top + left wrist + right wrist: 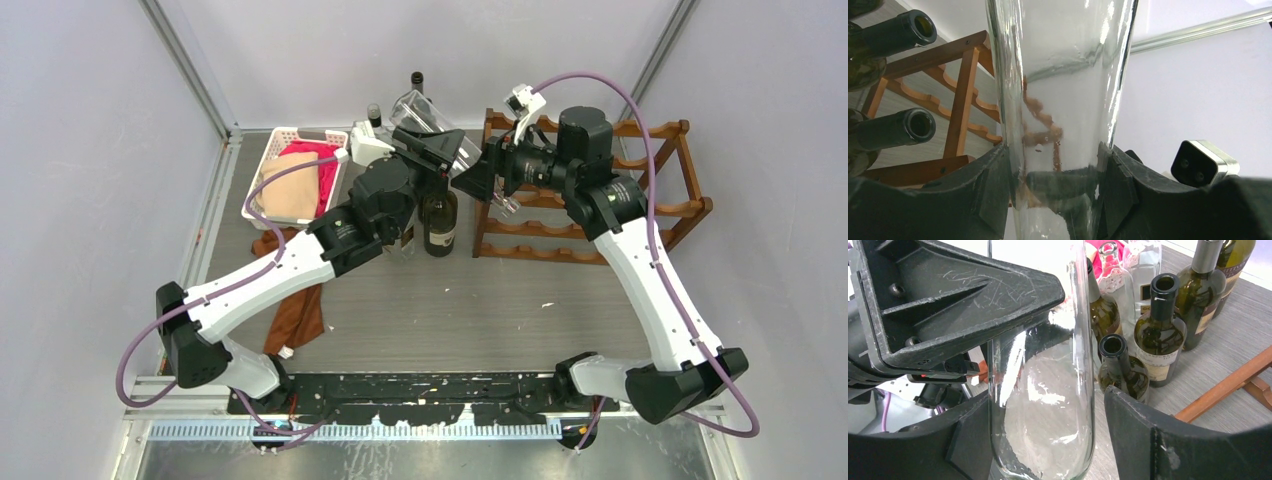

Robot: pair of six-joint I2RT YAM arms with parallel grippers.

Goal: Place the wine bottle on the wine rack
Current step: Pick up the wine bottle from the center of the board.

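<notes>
The wine bottle [428, 112] is clear glass, smooth-walled and see-through, with nothing visible inside. It is raised off the worktop and tilted, just left of the rack's near end, clamped on both sides by my left gripper [1053, 160]. Its rounded end sits between the fingers of my right gripper [1048, 440], with a gap on one side. The wine rack [610, 210] is reddish-brown wood, with tiers of scalloped rails on upright posts. It stands on the worktop at the far right, and its rails in view are bare.
</notes>
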